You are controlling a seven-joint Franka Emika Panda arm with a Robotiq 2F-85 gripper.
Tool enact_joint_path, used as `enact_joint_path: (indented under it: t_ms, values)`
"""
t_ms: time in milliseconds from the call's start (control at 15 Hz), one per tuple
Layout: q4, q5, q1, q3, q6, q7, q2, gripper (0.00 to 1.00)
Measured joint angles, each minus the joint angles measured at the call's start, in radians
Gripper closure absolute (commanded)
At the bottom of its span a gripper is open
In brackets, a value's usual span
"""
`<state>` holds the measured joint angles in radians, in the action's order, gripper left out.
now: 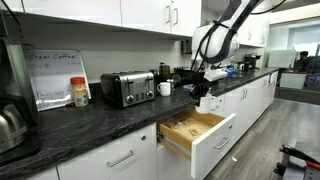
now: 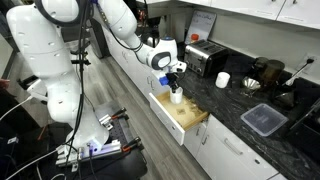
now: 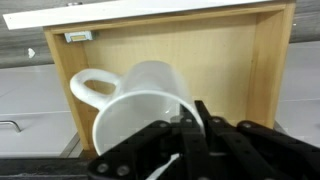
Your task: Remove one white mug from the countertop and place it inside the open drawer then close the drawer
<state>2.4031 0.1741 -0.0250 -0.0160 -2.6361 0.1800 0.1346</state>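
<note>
My gripper [image 3: 195, 128] is shut on the rim of a white mug [image 3: 140, 100], one finger inside and one outside. The mug's loop handle points left in the wrist view. I hold it over the open drawer [image 3: 235, 50], whose light wood interior fills the view behind it. In an exterior view the gripper [image 2: 175, 84] holds the mug [image 2: 176, 97] just above the drawer [image 2: 185, 115]. The drawer [image 1: 197, 128] stands pulled out below the dark countertop [image 1: 95, 115]. A second white mug [image 1: 165, 88] stands on the countertop beside the toaster; it also shows in the other exterior view [image 2: 223, 80].
A chrome toaster [image 1: 127, 88] stands at the back of the counter, with a framed sign [image 1: 55, 76] and a jar [image 1: 79, 92] beside it. A clear plastic container [image 2: 262, 118] lies on the countertop [image 2: 240, 100]. White cabinet doors flank the drawer.
</note>
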Motion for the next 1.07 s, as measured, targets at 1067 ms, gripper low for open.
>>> enact_joint_path:
  t_ms: [1067]
  values:
    - [0.036, -0.004, -0.005, -0.017, -0.216, 0.004, 0.152, 0.98]
